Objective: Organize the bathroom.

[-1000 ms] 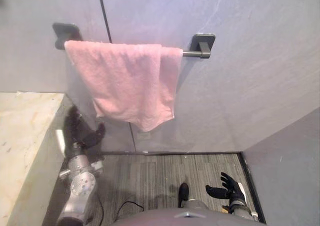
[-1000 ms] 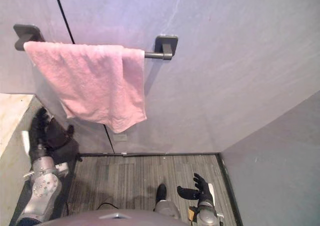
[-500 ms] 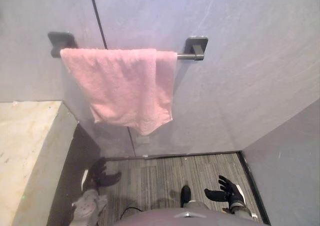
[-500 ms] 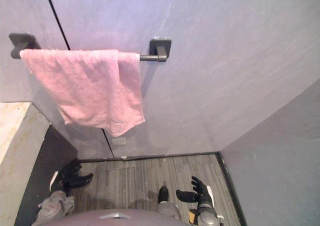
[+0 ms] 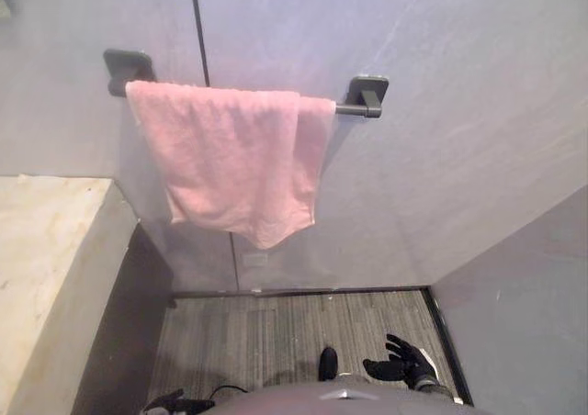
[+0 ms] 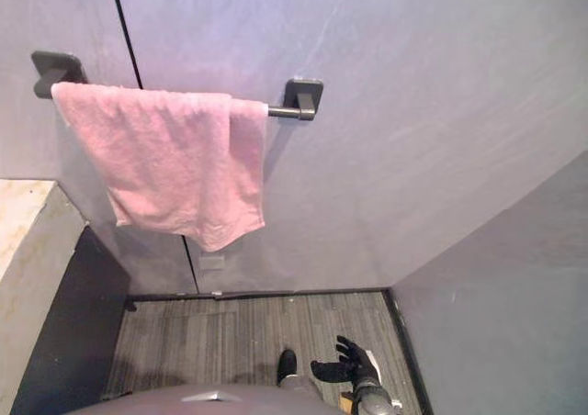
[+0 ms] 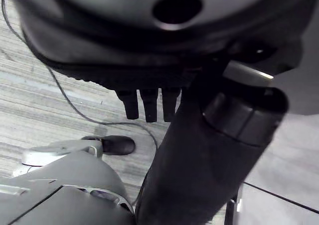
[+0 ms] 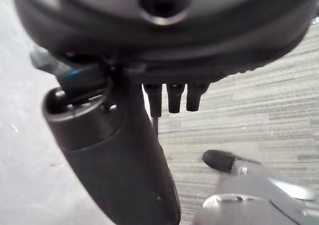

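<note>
Grey wall panels (image 5: 441, 112) carry a dark metal towel bar (image 5: 354, 109) with a pink terry towel (image 5: 234, 167) draped over it, hanging unevenly. Pale marble counter (image 5: 46, 268) stands at left; striped grey floor (image 5: 276, 332) lies open below. Right hand (image 5: 404, 367) hangs empty with fingers spread; left hand (image 5: 170, 402) hangs low, fingers relaxed

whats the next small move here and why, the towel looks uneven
Probably turn left toward the marble counter, hands kept low. The towel hangs spread over most of the dark metal wall bar, its bottom edge slanting to a point. Both hands hang low and open; the left hand is lower.
</note>
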### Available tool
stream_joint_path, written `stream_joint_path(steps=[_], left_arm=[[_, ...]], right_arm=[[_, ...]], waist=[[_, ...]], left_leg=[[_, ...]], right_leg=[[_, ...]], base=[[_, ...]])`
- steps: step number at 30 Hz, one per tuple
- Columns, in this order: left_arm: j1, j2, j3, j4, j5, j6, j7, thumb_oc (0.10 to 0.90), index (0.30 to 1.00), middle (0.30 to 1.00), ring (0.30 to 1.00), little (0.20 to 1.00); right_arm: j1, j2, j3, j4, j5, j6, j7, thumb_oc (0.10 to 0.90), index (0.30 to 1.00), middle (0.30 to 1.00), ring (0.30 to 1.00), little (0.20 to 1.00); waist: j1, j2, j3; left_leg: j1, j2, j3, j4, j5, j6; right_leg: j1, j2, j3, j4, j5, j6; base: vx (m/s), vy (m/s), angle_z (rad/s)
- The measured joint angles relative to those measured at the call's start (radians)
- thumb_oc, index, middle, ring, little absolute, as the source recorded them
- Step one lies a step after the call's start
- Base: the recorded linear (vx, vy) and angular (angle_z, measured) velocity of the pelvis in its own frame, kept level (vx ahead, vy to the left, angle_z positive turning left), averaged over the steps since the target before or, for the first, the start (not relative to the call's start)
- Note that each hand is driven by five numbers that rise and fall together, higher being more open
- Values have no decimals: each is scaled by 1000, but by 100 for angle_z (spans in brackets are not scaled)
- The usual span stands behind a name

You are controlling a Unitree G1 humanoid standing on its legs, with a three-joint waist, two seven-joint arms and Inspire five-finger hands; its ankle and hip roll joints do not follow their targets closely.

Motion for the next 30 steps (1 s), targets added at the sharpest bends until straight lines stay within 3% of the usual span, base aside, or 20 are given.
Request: stream_joint_path(steps=[2,3,4,5,6,8,10,11,12,13,14,17,18,19,21,23,26,28,29,30], left_arm=[[-20,-6,-1,1,3,1,0,800,900,900,900,900],[-42,-20,-1,7,3,1,-1,800,900,900,900,900],[-52,-38,-6,3,2,-1,-1,800,900,900,900,900],[-53,-43,-11,0,2,-5,-3,800,900,900,900,900],[-62,-36,-34,-1,2,-1,-19,800,900,900,900,900],[-72,-34,-25,3,-5,-4,-28,800,900,900,900,900],[-114,-34,-10,-10,-6,-22,-33,800,900,900,900,900],[-122,-37,2,-27,-5,-29,-35,800,900,900,900,900],[-123,-49,-1,-66,5,-30,-43,800,900,900,900,900],[-125,-62,-4,-70,13,-30,-44,800,900,900,900,900],[-126,-82,-3,-71,31,-30,-43,800,900,900,900,900],[-155,-70,-23,-61,94,-33,-48,800,900,900,900,900],[-158,-67,-21,-49,93,-40,-48,800,900,900,900,900],[-160,-67,-20,-42,88,-49,-46,800,900,900,900,900],[-160,-46,-18,-30,90,-67,-44,800,900,900,900,900],[-157,-34,-22,-19,120,-72,-44,800,900,900,900,900],[-155,-39,-24,3,183,-70,-56,800,900,900,900,900],[-150,-54,-47,7,203,-75,-73,800,900,900,900,900],[-168,-75,-90,-3,204,-76,-78,800,900,900,900,900],[-181,-82,-103,-1,205,-73,-77,800,900,900,900,900]], right_arm=[[-20,4,-2,27,3,1,12,800,900,900,900,900],[-41,2,-11,34,12,1,21,800,900,900,900,900],[-43,-1,-19,35,27,-1,23,800,900,900,900,900],[-44,-2,-29,35,45,0,25,800,900,900,900,900],[-56,-10,-19,32,50,0,32,800,900,900,900,900],[-69,-15,-2,42,48,1,39,800,900,900,900,900],[-131,-18,-1,63,53,2,46,800,900,900,900,900],[-149,-20,2,64,53,8,50,800,900,900,900,900],[-175,-33,16,59,58,15,58,800,900,900,900,900],[-176,-47,29,59,63,18,61,800,900,900,900,900],[-173,-48,30,55,95,25,66,800,900,900,900,900],[-166,-45,27,64,147,59,66,800,900,900,900,900],[-162,-46,26,83,161,70,64,800,900,900,900,900],[-156,-45,27,88,161,76,61,800,900,900,900,900],[-128,-42,29,93,155,89,54,800,900,900,900,900],[-106,-46,26,90,154,94,39,800,900,900,900,900],[-82,-67,17,73,156,116,20,800,900,900,900,900],[-59,-92,16,64,154,127,21,800,900,900,900,900],[-77,-109,-4,75,160,140,21,800,900,900,900,900],[-82,-117,-19,78,161,144,21,800,900,900,900,900]], waist=[[-6,11,7],[-12,37,22],[-17,60,32],[-18,79,35],[-11,115,40],[23,99,48],[40,72,95],[51,64,114],[63,93,136],[53,106,146],[48,125,150],[8,129,172],[-1,134,183],[1,129,188],[-4,78,198],[-36,47,188],[-88,69,137],[-108,95,104],[-118,134,110],[-125,158,109]], left_leg=[[-43,11,-7,51,-27,9],[-80,32,-20,79,-26,19],[-91,54,-40,80,-26,22],[-97,76,-49,80,-16,18],[-104,123,-98,75,9,-3],[-121,117,-123,85,11,-9],[-212,62,-153,248,-11,-40],[-268,53,-153,319,-39,-52],[-298,25,-163,271,-35,-35],[-305,13,-159,217,11,-20],[-304,3,-164,196,99,13],[-301,-2,-171,144,180,3],[-294,10,-154,120,174,7],[-285,15,-141,107,165,12],[-274,12,-70,182,99,40],[-275,3,-31,283,62,33],[-242,52,14,425,-13,17],[-237,64,7,413,4,13],[-208,35,4,332,-4,31],[-199,38,-39,276,-1,34]], right_leg=[[-25,3,25,9,47,-2],[-38,4,34,16,88,15],[-49,22,59,66,56,26],[-61,48,84,142,-41,34],[-54,159,148,301,-192,27],[18,181,160,224,-229,-6],[151,131,207,-7,-187,-69],[143,117,216,-6,-187,-69],[145,108,209,-5,-187,-70],[152,115,195,-5,-186,-70],[163,130,187,-6,-197,-73],[178,127,119,-12,-213,-88],[187,140,97,-12,-220,-86],[193,139,88,-8,-213,-100],[207,88,37,-12,-211,-109],[218,38,-3,-9,-210,-91],[217,-20,-82,-6,-195,-47],[212,-28,-94,8,-218,-12],[158,-39,-82,106,-268,-50],[135,-7,-62,144,-326,-58]], base=[[-312,-101,9],[-336,-122,35],[-275,-118,50],[-270,-139,78],[-278,-139,71],[-240,-122,57],[-273,-134,61],[-299,-72,34],[-274,-32,15],[-291,-7,23],[-309,19,47],[-264,42,72],[-312,77,68],[-323,94,52],[-319,120,44],[-294,133,51],[-289,205,69],[-223,239,93],[-261,338,109],[-250,408,138]])
